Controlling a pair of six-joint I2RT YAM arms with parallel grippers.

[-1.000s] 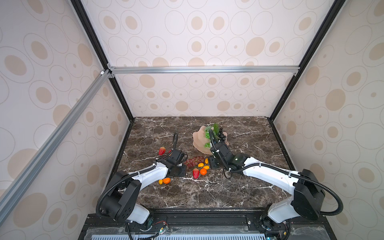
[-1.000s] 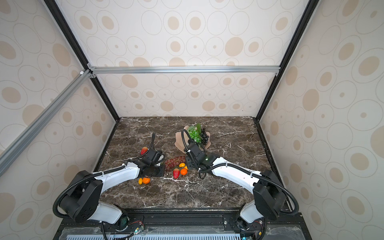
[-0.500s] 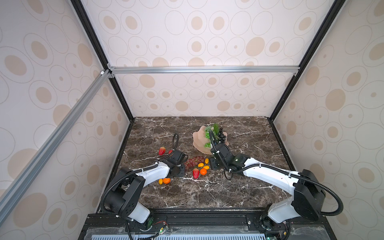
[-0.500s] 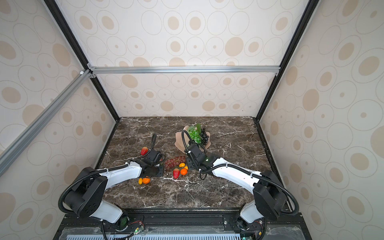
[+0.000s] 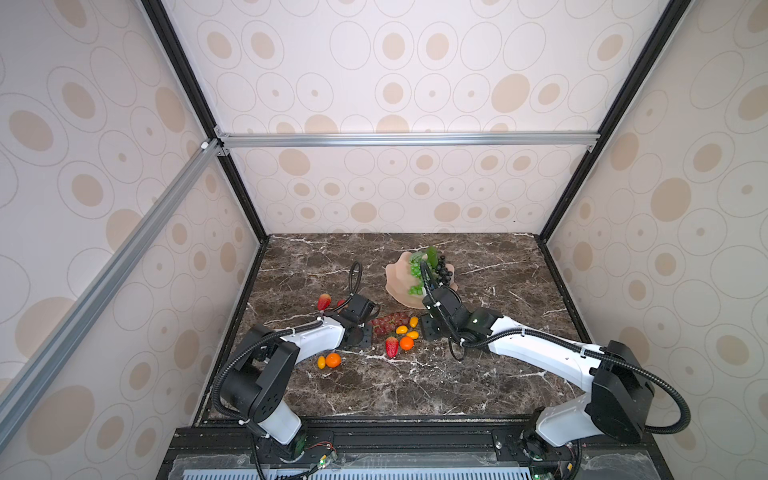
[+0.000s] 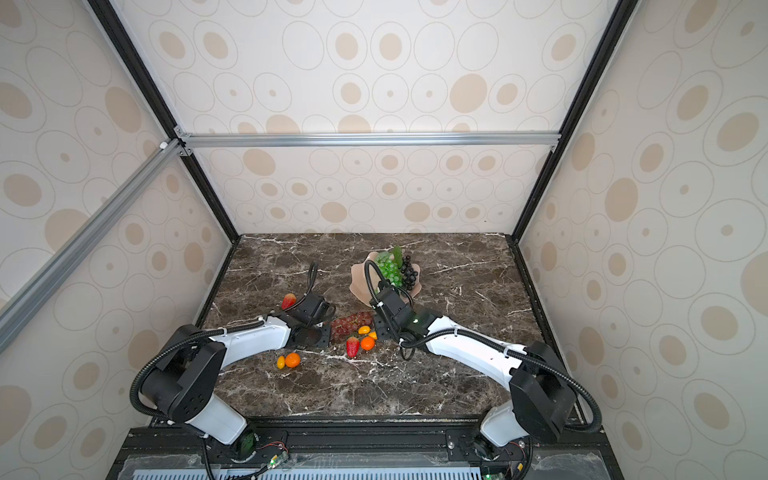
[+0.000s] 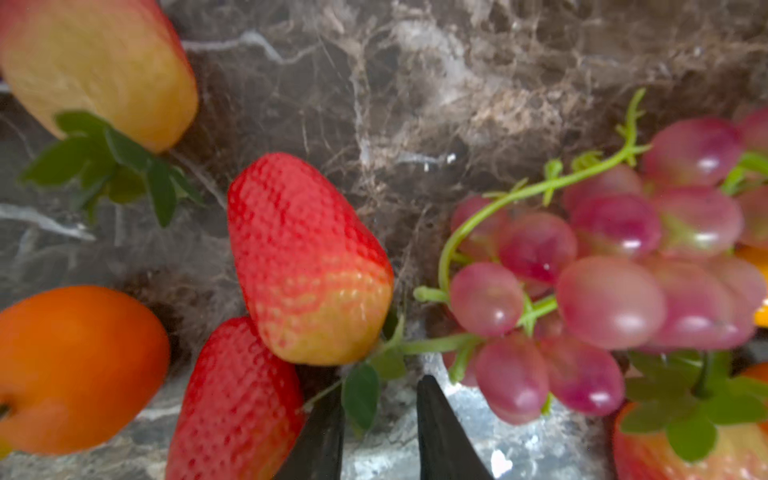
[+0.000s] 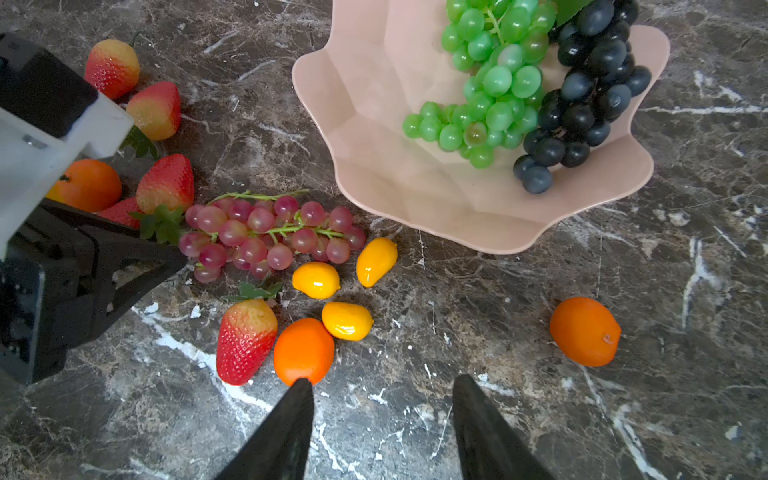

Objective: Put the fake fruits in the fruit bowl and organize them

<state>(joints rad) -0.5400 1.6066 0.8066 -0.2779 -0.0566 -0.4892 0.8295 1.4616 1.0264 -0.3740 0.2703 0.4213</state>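
Left gripper (image 7: 378,395) sits low over the tabletop (image 5: 415,386), jaws slightly apart and clamped on nothing — a green leaf (image 7: 360,400) shows in the gap — right beside the red grape bunch (image 5: 388,324), which lies mid-frame in both top views, just below the pink bowl (image 5: 397,284). Right gripper (image 8: 382,379) hangs open and empty nearby. Light, glossy and floppy, that bunch likely handles best pinched at its green stem (image 7: 432,345), not a slick grape.

Left end effector (image 7: 376,388) stands slightly parted, right end effector (image 8: 383,378) wider.
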